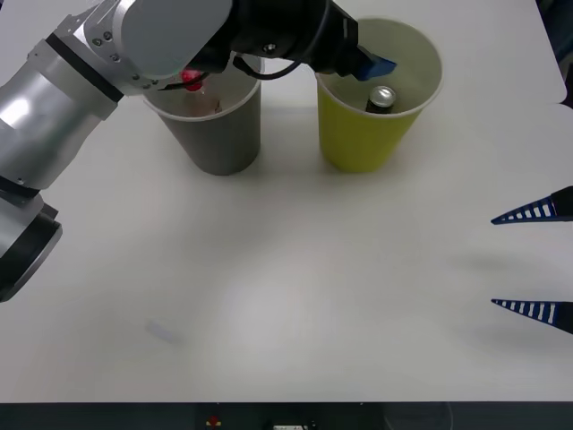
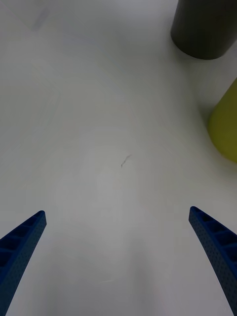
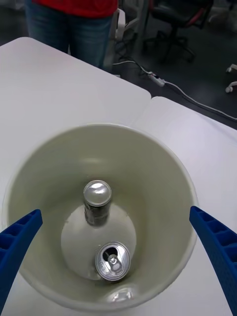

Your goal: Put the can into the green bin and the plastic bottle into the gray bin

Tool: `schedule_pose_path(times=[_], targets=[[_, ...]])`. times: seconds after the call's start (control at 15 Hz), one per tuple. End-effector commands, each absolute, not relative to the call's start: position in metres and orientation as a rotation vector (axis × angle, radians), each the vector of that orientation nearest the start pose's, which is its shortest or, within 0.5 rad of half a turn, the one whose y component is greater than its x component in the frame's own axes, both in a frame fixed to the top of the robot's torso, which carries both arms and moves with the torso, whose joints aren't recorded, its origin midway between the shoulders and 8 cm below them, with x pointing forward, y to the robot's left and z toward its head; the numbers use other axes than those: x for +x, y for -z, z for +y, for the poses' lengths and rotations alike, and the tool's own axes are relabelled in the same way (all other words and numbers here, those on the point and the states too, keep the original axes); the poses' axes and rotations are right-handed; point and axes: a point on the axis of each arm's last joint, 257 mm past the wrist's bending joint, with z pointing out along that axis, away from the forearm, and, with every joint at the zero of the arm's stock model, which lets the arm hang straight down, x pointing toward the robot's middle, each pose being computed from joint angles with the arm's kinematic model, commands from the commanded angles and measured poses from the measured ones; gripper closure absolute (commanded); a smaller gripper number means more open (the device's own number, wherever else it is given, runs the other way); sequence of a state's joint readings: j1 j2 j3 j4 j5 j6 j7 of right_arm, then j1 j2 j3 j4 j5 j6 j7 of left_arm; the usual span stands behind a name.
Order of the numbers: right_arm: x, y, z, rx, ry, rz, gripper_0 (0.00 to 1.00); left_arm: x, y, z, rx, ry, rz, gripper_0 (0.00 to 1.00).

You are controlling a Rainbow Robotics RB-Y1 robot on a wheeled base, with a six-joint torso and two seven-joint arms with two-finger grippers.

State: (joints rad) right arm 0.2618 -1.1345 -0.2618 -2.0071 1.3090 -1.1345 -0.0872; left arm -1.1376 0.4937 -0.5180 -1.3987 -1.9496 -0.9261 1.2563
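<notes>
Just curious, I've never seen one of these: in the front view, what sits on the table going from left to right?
Gray bin with a red-capped bottle inside → yellow-green bin holding a can → the right arm's open blue fingers at the edge.

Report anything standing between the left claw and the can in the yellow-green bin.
Nothing visible stands between them. The left claw hangs open over the yellow-green bin, and the can sits uncovered on its floor, with a second can beside it.
</notes>
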Motion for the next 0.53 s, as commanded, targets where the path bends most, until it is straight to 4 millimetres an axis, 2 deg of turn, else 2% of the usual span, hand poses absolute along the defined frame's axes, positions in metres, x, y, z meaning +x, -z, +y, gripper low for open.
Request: schedule_pose_path(times=[0.07, 0.53], targets=[[0.341, 0.167, -0.286, -1.634, -0.209, 1.596, 0.0, 0.558, 0.004, -0.052, 1.139, 0.565, 1.645, 0.0], [0.341, 0.167, -0.286, -1.634, -0.209, 1.596, 0.0, 0.51, 0.02, 0.012, 1.17, 0.533, 1.575, 0.0]])
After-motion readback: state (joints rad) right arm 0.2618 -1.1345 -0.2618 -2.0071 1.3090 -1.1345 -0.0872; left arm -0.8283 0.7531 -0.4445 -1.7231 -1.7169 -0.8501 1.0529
